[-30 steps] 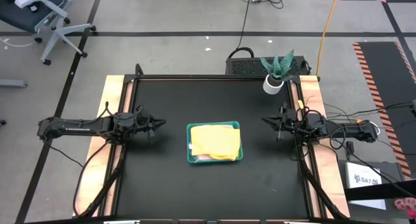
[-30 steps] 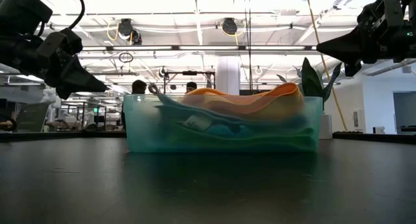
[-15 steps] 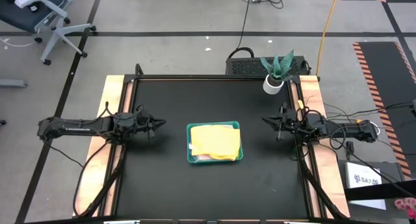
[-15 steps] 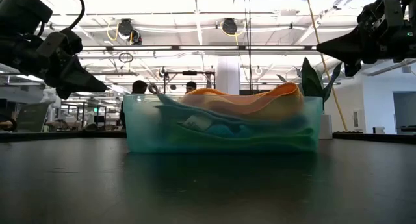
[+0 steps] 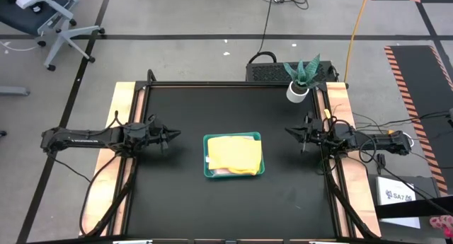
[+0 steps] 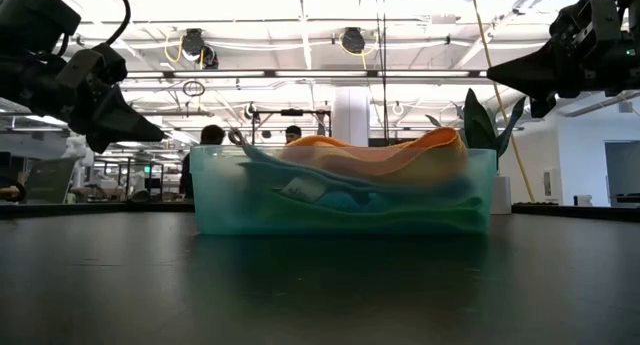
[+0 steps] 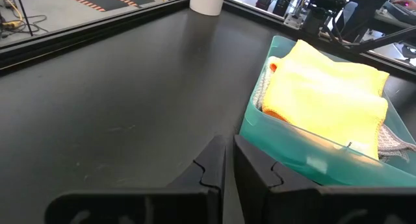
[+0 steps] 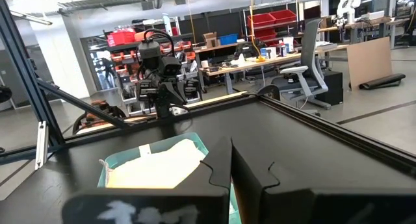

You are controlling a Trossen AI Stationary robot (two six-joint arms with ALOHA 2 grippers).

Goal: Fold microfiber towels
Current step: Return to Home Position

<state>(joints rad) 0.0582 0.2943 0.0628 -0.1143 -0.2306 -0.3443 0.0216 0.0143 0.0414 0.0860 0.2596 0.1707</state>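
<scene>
A teal plastic tray point(image 5: 208, 167) stands at the middle of the black table. The microfiber towels lie stacked in it, a yellow-orange one point(image 5: 234, 153) on top; grey cloth point(image 7: 390, 141) peeks out beneath it, and turquoise and green layers point(image 6: 350, 207) show through the tray's wall. My left gripper point(image 5: 177, 135) hovers shut above the table, left of the tray, fingers point(image 7: 229, 160) pointing at it. My right gripper point(image 5: 288, 131) hovers shut to the tray's right, also pointing at it. Both touch nothing.
A white pot with a green plant point(image 5: 301, 80) stands at the table's far right corner. Wooden side rails point(image 5: 120, 124) line the table's left and right edges. Bare black tabletop point(image 5: 184, 201) surrounds the tray. People stand in the room beyond the table point(image 6: 212, 135).
</scene>
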